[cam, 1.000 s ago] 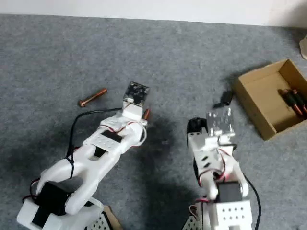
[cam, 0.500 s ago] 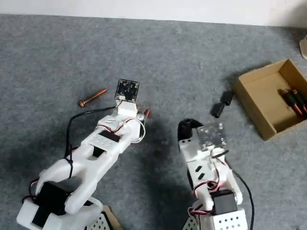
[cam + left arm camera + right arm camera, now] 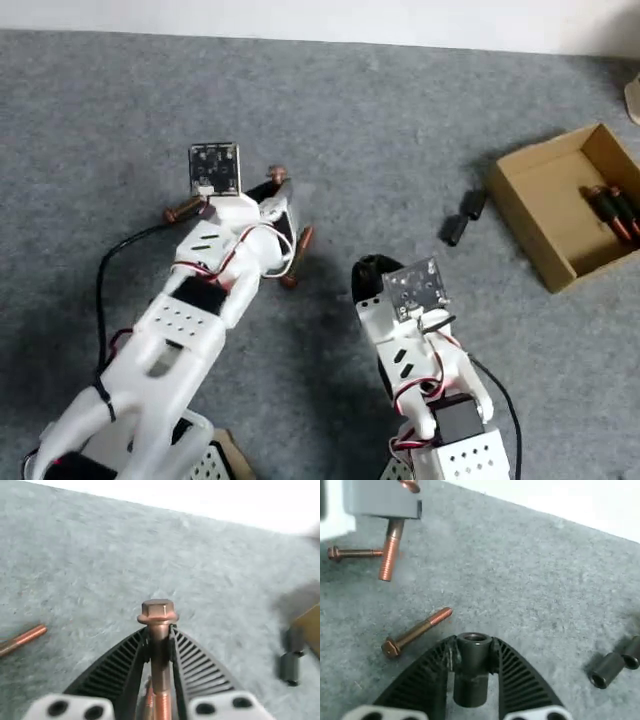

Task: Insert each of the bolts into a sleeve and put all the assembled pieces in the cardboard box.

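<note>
High view: I see the cardboard box [image 3: 520, 215] at the far right, copper-and-black pieces [image 3: 612, 210] inside. Left wrist: left gripper [image 3: 159, 632] pinches a copper hex-flange bolt [image 3: 158, 612], head past the fingertips. Right wrist: right gripper [image 3: 472, 645] clamps a black sleeve [image 3: 470, 675], bore visible.

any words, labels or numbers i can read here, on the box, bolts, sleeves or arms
No readable text anywhere.
cardboard box: plain walls.
bolt in the left gripper, sleeve in the right gripper: no marks seen.
camera boards on the wrists: specks too small to read.
</note>
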